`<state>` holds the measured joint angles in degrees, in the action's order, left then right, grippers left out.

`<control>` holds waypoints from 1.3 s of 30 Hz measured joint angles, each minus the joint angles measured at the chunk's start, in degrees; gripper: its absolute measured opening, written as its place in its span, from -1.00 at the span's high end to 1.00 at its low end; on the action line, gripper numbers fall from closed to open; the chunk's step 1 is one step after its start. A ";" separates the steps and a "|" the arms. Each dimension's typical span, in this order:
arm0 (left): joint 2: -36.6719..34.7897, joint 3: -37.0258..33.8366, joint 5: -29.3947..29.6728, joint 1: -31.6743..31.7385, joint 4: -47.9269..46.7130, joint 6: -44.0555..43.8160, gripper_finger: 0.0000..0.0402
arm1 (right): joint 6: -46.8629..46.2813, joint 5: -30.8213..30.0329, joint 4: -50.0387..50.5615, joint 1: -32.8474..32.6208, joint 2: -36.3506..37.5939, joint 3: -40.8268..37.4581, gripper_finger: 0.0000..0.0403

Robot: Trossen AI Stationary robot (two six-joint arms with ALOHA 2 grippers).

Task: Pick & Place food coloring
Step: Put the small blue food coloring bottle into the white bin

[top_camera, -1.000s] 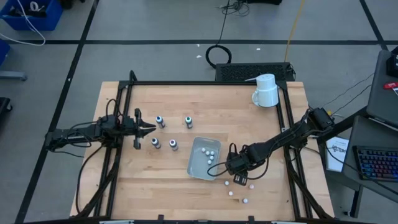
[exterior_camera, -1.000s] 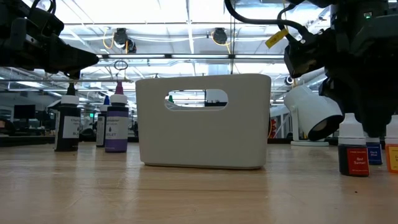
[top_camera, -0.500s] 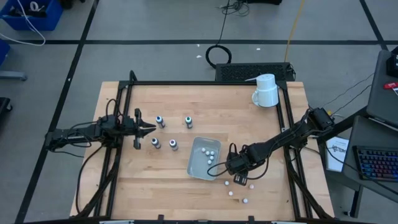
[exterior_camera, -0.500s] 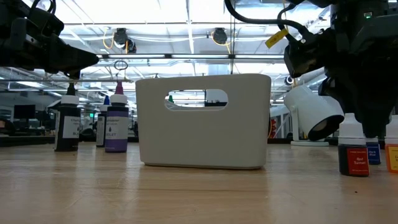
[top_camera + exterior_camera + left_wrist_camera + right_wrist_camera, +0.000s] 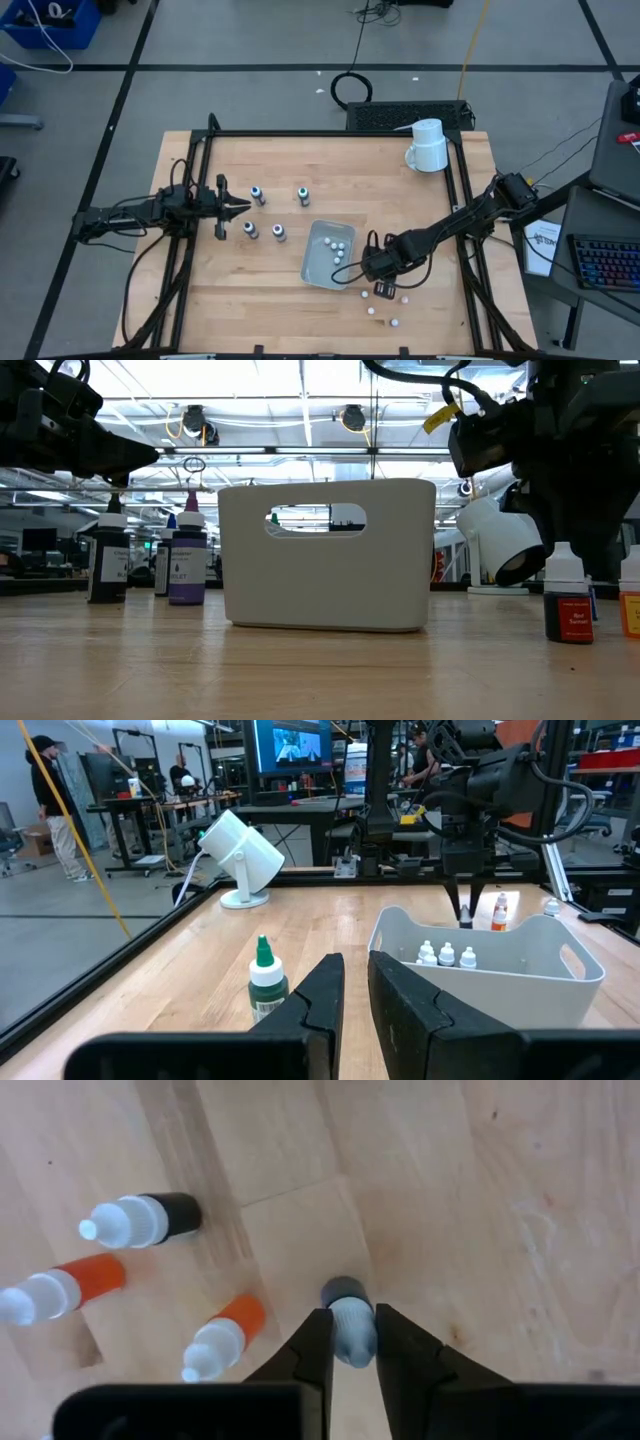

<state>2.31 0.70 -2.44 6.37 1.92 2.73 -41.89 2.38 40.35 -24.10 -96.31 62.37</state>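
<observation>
Since the earlier frame the right tool (image 5: 383, 289) has shifted over the bottle just right of the bin, which now lies under it in the high view, and its fingers have drawn in.

1. Counter (image 5: 250, 290): wooden top inside a dark frame.
2. Lamp (image 5: 428, 145): white, on a round stand, at the far right corner.
3. Bin (image 5: 318, 268): white, near the middle, holding several white-capped bottles (image 5: 338, 247).
4. Left arm: waits at the left side. Left tool (image 5: 236, 208) is slightly open and holds nothing.
5. Right arm: reaches in from the right edge. In the right wrist view the right tool (image 5: 351, 1342) stands over a small bottle with a pale cap (image 5: 349, 1320), one finger on each side, closed on it. The fingers already press the bottle.
6. Four dark-capped bottles (image 5: 257, 195): upright, left of the bin.
7. Loose bottles (image 5: 371, 311): four stand near the right tool, on the near side.
8. Right wrist view: a black bottle (image 5: 140, 1220) and two orange bottles (image 5: 222, 1336) stand beside the straddled one.
</observation>
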 joint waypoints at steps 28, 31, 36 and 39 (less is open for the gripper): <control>-0.02 0.01 0.00 0.01 -0.01 0.02 0.71 | 21.94 -13.03 12.58 6.19 2.61 35.20 0.79; -0.01 0.01 -0.01 -0.02 0.04 0.00 0.71 | 24.01 -12.99 16.60 7.27 -0.88 41.37 0.79; -0.02 0.01 0.00 0.01 -0.05 0.02 0.71 | 27.89 -11.67 24.79 9.04 -9.59 53.65 0.79; -0.02 0.01 0.00 0.01 0.04 -0.01 0.71 | 30.06 -9.48 28.73 10.37 -15.02 60.35 0.79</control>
<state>2.28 0.71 -2.44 6.37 1.96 2.72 -11.83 -7.10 69.08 -13.73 -111.33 122.72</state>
